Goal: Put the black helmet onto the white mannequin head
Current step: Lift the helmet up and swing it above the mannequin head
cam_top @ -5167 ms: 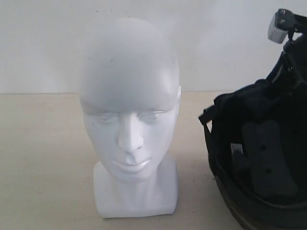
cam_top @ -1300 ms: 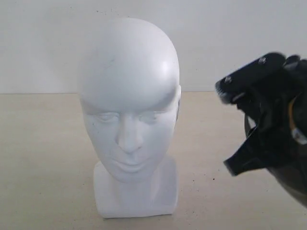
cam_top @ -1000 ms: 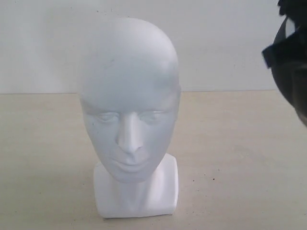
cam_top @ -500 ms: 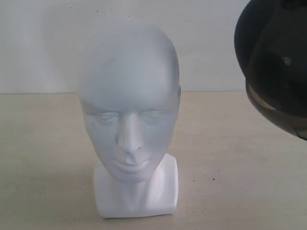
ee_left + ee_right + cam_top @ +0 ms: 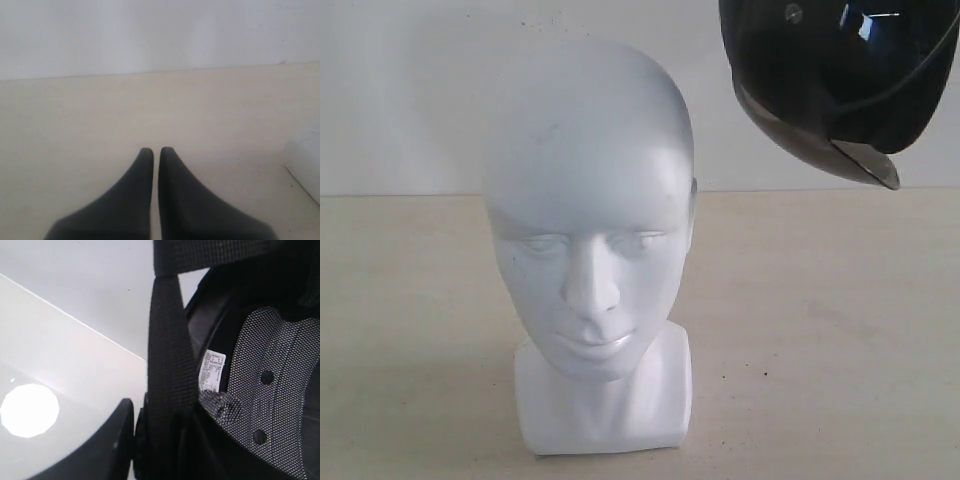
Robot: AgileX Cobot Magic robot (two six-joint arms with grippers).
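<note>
Upper right: helmet [image 5: 840, 70] strap pinched by right gripper [image 5: 136, 432]; left gripper [image 5: 155, 155] pressed together; centre opening over head [image 5: 588, 200], then lower level.

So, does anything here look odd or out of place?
Only the helmet: it hangs tilted in the air, high to the right of the head, not on it. The head stands upright and looks whole; nothing is spilled.
</note>
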